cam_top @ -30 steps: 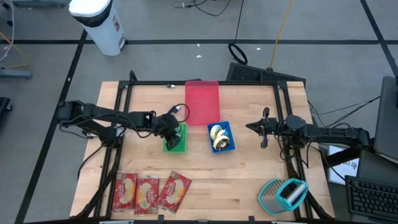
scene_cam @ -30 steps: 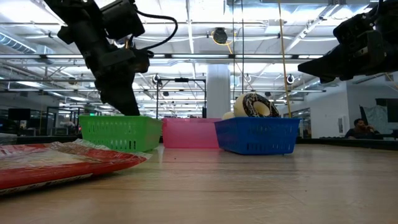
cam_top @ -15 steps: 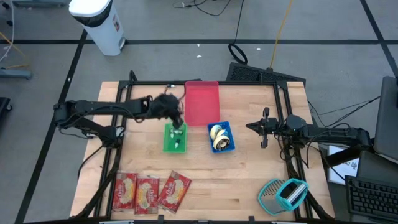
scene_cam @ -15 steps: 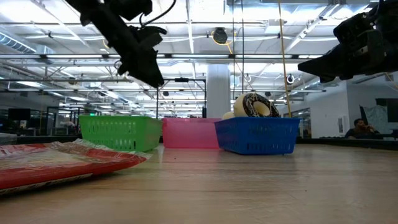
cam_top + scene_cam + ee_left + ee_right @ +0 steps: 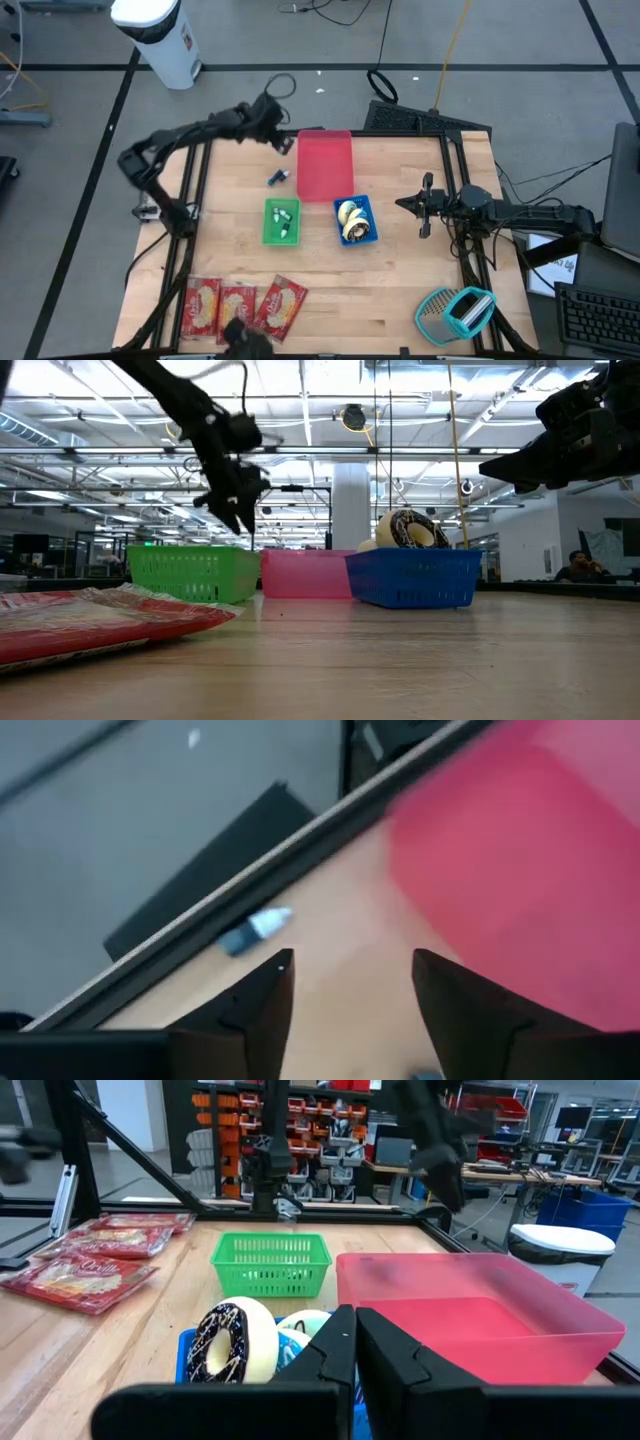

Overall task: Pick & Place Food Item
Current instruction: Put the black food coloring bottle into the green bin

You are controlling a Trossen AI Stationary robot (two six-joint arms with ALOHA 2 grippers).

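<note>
While before it hung low at the green basket: left end effector [image 5: 283, 140] now rides high off the desk's far edge, toward eleven o'clock from that basket [image 5: 281, 221]
Left fingers: parted, nothing between them
Green basket: small food items inside, now uncovered
Stray item [image 5: 278, 178]: lies on the desk [image 5: 400, 300] behind green basket, left of red bin [image 5: 325, 165]
Right end effector [image 5: 427, 205]: pressed shut, at three o'clock from the blue basket [image 5: 356, 221], unmoved
Open room: bare desk at the near middle; packets [image 5: 242, 308] at seven o'clock
</note>
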